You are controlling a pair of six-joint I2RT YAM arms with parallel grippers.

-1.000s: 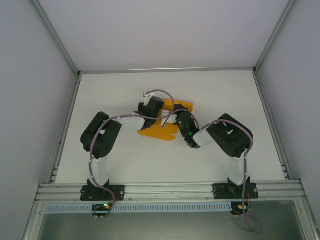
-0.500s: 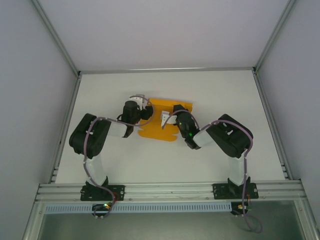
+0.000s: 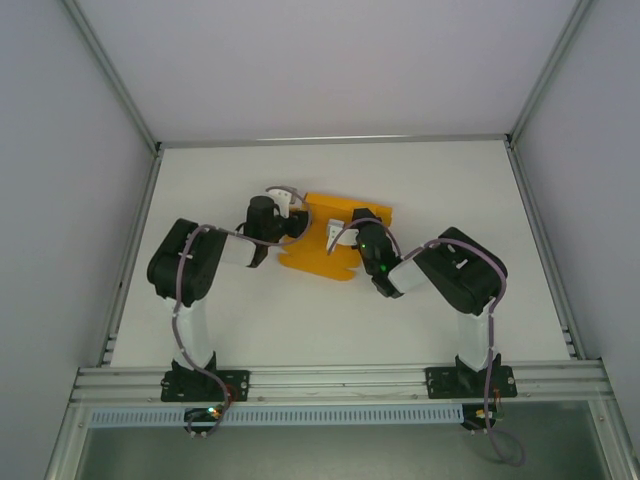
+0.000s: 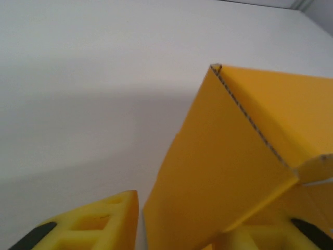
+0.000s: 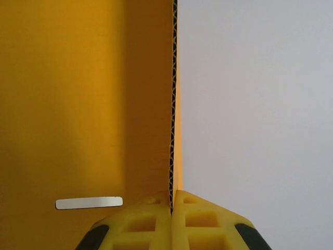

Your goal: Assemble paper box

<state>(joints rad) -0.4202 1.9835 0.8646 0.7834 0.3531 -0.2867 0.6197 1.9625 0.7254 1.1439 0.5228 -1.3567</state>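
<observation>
Seen from overhead, both arms start at the bottom edge of the frame and bend inward over the white worktop (image 3: 430,180). The paper box (image 3: 322,262) lies at the centre of the frame as an orange die-cut sheet, with some flaps lifted.

The right end effector (image 5: 172,200) is clenched on the box. In its wrist view the two yellow fingers (image 5: 145,221) press together on the corrugated edge of an upright panel. That panel runs up the middle of the frame, with orange card to its left and bare worktop to its right. A narrow white slot (image 5: 89,203) shows in the card at lower left.

The left end effector (image 3: 293,215) is at the sheet's left edge. In its wrist view its fingers stand apart at the bottom of the frame with a folded flap between them. I cannot tell whether they grip it.
</observation>
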